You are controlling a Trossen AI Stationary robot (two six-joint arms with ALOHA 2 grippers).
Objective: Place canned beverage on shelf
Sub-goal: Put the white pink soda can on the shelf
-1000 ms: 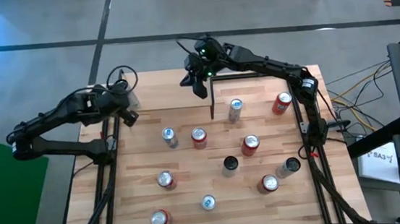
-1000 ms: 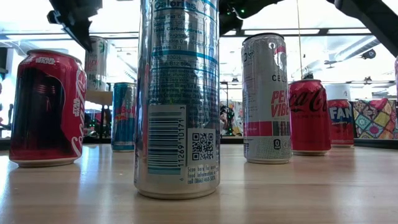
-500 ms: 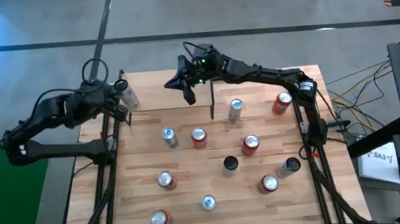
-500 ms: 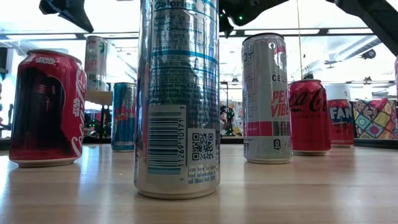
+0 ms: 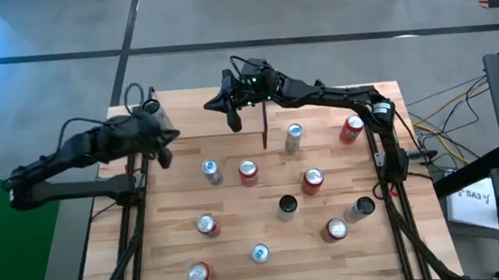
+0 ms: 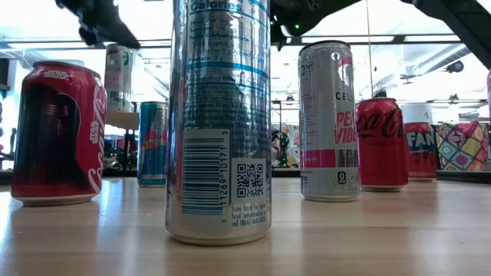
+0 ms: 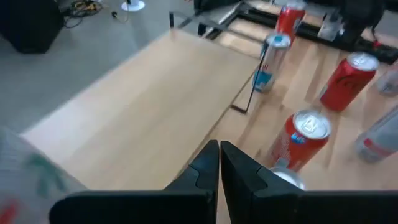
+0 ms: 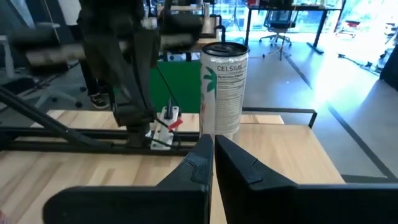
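Left gripper (image 5: 162, 153): fingers pressed together, grasping nothing, hanging over the shelf's left end, near the table's far-left corner. Right gripper (image 5: 232, 116): fingers likewise clenched on nothing, hanging over the shelf's right part.

Shelf (image 5: 202, 112): one; a raised board of light wood on thin black uprights, lying along the far edge of the table (image 5: 239, 222) and sitting directly beneath both grippers.

Can on the shelf, one: a tall silver Celsius can (image 8: 224, 88) with a green leaf design, standing upright on the board, just ahead of the right gripper's fingertips in the right wrist view. In the high view it appears to be at the board's far-left corner (image 5: 151, 108), just beyond the left gripper, though the arm is partly covering it there.

Cans on the table, eleven, all upright:
- red, six, among them a Coca-Cola can (image 6: 382, 143) and a Star Wars can (image 6: 56, 133);
- silver or blue-topped, three, including the barcoded can (image 6: 219, 115) closest to the low camera;
- black-topped cans, two, one standing near the table's middle.
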